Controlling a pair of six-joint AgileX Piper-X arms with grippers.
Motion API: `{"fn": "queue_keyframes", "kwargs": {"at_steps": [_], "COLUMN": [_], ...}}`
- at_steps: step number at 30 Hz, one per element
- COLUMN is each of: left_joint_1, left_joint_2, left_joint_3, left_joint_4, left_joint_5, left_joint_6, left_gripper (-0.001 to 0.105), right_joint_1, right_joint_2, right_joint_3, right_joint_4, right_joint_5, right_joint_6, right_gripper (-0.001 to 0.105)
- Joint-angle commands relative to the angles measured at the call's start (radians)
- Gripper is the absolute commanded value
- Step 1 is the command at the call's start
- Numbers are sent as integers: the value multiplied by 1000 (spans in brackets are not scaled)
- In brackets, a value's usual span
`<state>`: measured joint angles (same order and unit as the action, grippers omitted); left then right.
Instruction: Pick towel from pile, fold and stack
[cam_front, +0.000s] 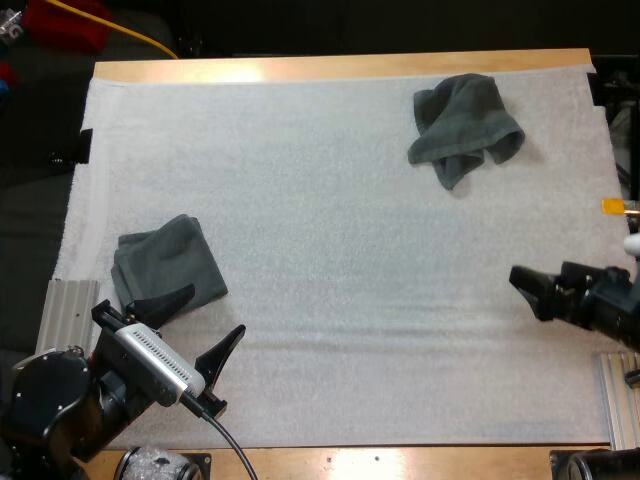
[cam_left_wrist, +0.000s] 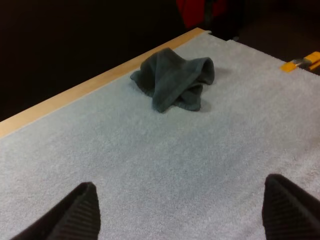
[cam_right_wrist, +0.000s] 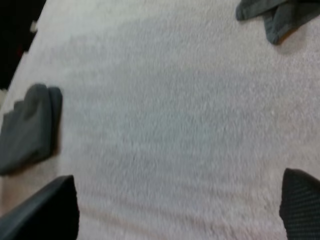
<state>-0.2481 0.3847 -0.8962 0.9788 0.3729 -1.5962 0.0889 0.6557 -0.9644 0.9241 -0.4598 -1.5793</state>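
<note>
A crumpled dark grey-green towel (cam_front: 465, 125) lies at the mat's far right; the left wrist view also has this crumpled towel (cam_left_wrist: 175, 80), far ahead of the fingers. A folded towel (cam_front: 168, 265) rests flat at the near left. My left gripper (cam_front: 198, 328) hovers open just in front of the folded towel, holding nothing; its fingertips (cam_left_wrist: 80, 212) stand wide apart. My right gripper (cam_front: 528, 285) is open over bare mat at the right edge, well short of both towels. From the right wrist, the folded towel (cam_right_wrist: 27, 127) and a corner of the crumpled towel (cam_right_wrist: 277, 15) lie ahead.
The white mat (cam_front: 340, 250) covers most of the wooden table (cam_front: 340, 68). Ribbed metal rails sit at the near left (cam_front: 65, 310) and near right (cam_front: 620, 400) corners. Bare mat stretches between the two towels.
</note>
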Motion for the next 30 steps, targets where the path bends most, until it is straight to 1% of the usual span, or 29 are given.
{"fn": "queue_keyframes", "kwargs": {"at_steps": [1, 3, 4, 7, 8, 10, 11, 14, 15, 16, 19, 20, 21, 23, 24, 25, 27, 30], "left_joint_1": [-4, -4, -4, -4, -4, -4, -4, -4, -4, -4, -4, -4, -4, -4, -4, -4, -4, -4], "left_joint_2": [3, 3, 3, 3, 3, 3, 3, 3, 3, 3, 3, 3, 3, 3, 3, 3, 3, 3], "left_joint_3": [-9, -9, -9, -9, -9, -9, -9, -9, -9, -9, -9, -9, -9, -9, -9, -9, -9, -9], "left_joint_4": [-20, -20, -20, -20, -20, -20, -20, -20, -20, -20, -20, -20, -20, -20, -20, -20, -20, -15], "left_joint_5": [4, 4, 4, 4, 4, 4, 4, 4, 4, 4, 4, 4, 4, 4, 4, 4, 4, 4], "left_joint_6": [2, 2, 2, 2, 2, 2, 2, 2, 2, 2, 2, 2, 2, 2, 2, 2, 2, 2], "left_gripper": [65, 65, 65, 65, 65, 65, 65, 65, 65, 65, 65, 65, 65, 65, 65, 65, 65, 65], "right_joint_1": [-5, -5, -5, -5, -5, -5, -5, -5, -5, -5, 37, 49, 93, 101, 104, 101, 100, 70], "right_joint_2": [22, 64, 101, 149, 222, 258, 301, 375, 428, 440, 557, 573, 637, 667, 695, 739, 752, 788], "right_joint_3": [-11, -11, -11, -11, -11, -11, -11, -11, -11, -11, -11, -11, -13, -13, -13, -13, -16, -36], "right_joint_4": [-36, -83, -123, -184, -284, -338, -405, -492, -551, -561, -664, -684, -753, -786, -818, -868, -882, -883], "right_joint_5": [-16, -16, -16, -16, -16, -15, -7, 14, 14, 14, 11, 11, 15, 22, 35, 159, 285, 309], "right_joint_6": [30, 69, 112, 168, 247, 289, 329, 390, 435, 444, 503, 507, 550, 576, 591, 595, 557, 557], "right_gripper": [79, 79, 79, 79, 79, 79, 79, 79, 79, 79, 79, 79, 79, 79, 79, 79, 79, 79]}}
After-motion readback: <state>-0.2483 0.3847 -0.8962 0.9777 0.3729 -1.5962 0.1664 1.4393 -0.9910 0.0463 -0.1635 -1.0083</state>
